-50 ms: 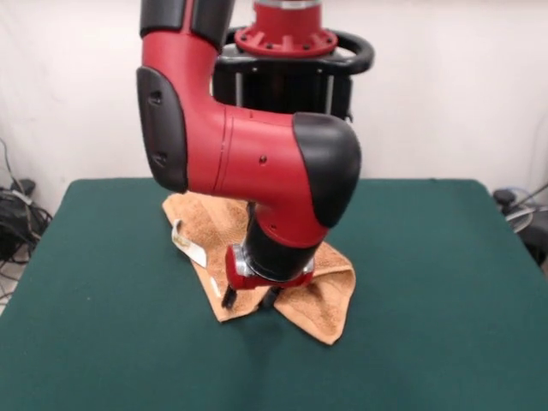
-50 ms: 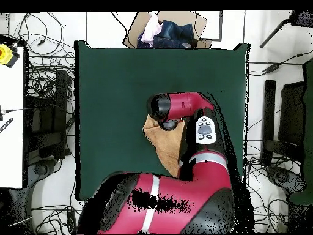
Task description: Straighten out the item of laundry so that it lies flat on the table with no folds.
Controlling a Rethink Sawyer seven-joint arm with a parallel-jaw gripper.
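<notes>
The item of laundry, a peach terry towel (image 1: 324, 301), lies crumpled and folded over itself in the middle of the green table (image 1: 94, 325), with a white label (image 1: 189, 246) at its left edge. My gripper (image 1: 249, 299) reaches down onto the towel's front part. Its two black fingers stand apart and open, their tips at the cloth. In the overhead view the towel (image 2: 169, 147) shows as a folded wedge on the table (image 2: 110, 92), half covered by the red arm (image 2: 183, 104), which hides the gripper.
Past the table's far edge in the overhead view stands a cardboard box (image 2: 168, 30) with clothes in it. Cables (image 2: 46, 92) and dark equipment lie on the floor at both sides. A white bench (image 2: 12, 122) stands at the left.
</notes>
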